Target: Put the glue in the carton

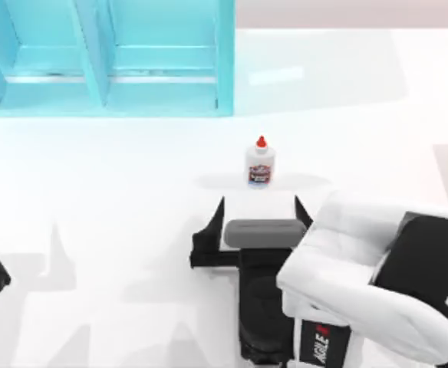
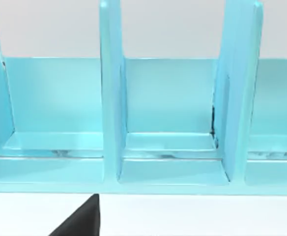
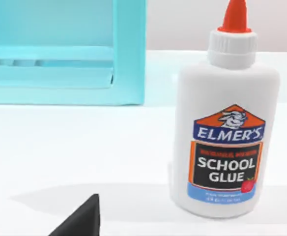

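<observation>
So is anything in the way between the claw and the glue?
Nothing visible. The right claw is open, its two fingers pointing at the glue, with bare table between. The table from the glue to the blue carton looks bare too.

glue (image 1: 260, 164): white bottle, red-orange pointed cap, label with orange peak, dark blue band, black panel, white lettering | carton (image 1: 109, 57): light turquoise walls and dividers | counter (image 1: 116, 192): white | right gripper (image 1: 259, 208): black fingers, grey bar | right arm (image 1: 377, 284): white and black shells
</observation>
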